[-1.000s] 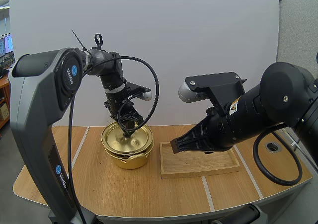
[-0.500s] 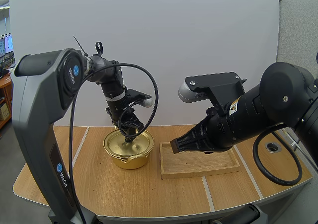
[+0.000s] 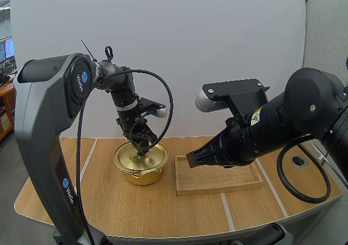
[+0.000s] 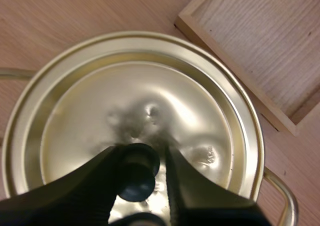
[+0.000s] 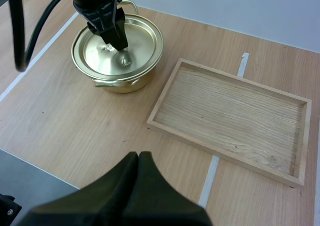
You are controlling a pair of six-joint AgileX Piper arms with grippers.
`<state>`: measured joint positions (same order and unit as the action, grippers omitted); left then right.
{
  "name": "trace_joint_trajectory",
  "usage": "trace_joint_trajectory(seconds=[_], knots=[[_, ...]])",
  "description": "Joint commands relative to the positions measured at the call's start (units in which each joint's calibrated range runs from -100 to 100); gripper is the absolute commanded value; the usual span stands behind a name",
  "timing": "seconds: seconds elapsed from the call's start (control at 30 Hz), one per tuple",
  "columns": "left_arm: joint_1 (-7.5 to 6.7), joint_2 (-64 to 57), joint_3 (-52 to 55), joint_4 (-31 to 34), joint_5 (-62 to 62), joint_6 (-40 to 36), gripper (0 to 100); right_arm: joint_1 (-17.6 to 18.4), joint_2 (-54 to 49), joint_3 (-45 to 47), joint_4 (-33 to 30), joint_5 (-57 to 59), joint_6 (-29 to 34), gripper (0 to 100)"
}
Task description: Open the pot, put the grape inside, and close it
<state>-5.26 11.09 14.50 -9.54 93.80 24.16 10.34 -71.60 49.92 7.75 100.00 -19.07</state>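
Note:
The gold pot point(image 3: 141, 173) stands at the left of the table with its gold lid point(image 3: 149, 157) lying flat on it. My left gripper point(image 3: 142, 148) reaches down onto the lid's centre. In the left wrist view its two fingers stand open around the lid's black knob point(image 4: 138, 172), with the lid point(image 4: 190, 100) spread out beneath. The right wrist view looks down on the pot point(image 5: 117, 83) and on my left gripper point(image 5: 116, 35) at the lid. My right gripper point(image 5: 137, 158) hangs shut with nothing in it, above the table in front of the tray, and is seen over the tray's left end point(image 3: 191, 159).
A shallow wooden tray point(image 3: 217, 189) with nothing in it lies just right of the pot; its corner point(image 4: 235, 80) comes close to the pot's rim. A pot handle point(image 4: 285, 196) sticks out toward the tray. White tape lines cross the wooden table point(image 5: 65, 121).
My left gripper has come down and slightly right with the lid, which was tilted over the pot and now lies flat on it. The right arm has not moved.

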Motion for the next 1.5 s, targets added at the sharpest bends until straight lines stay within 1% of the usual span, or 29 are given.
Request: trace_joint_trajectory(seconds=[0.0,0.17,0.47,0.57,0.77,0.87,1.47], knots=[[-0.06,-0.3,-1.52,-0.99,6.2,-0.04,100,-0.17,-0.65,0.12,0.2,0.0,-0.3,0],[-0.06,-4.71,-3.59,-0.99,6.2,-0.86,100,-0.17,-0.65,0.12,0.2,0.0,-0.3,0],[-0.06,-19.59,-9.38,-0.3,6.2,-3.15,100,-0.17,-0.65,0.12,0.2,0.0,-0.3,0],[-0.06,-24.73,-9.84,1.64,6.2,-3.88,100,-0.17,-0.65,0.12,0.2,0.0,-0.3,0],[-0.06,-31.23,-9.84,6.64,6.2,-5.78,100,-0.17,-0.65,0.12,0.2,0.0,-0.3,0],[-0.06,-34.43,-9.84,7.93,6.2,-6.59,100,-0.17,-0.65,0.12,0.2,0.0,-0.3,0],[-0.06,-55.87,-9.84,8.11,6.2,-13.08,100,-0.17,-0.65,0.12,0.2,0.0,-0.3,0]])
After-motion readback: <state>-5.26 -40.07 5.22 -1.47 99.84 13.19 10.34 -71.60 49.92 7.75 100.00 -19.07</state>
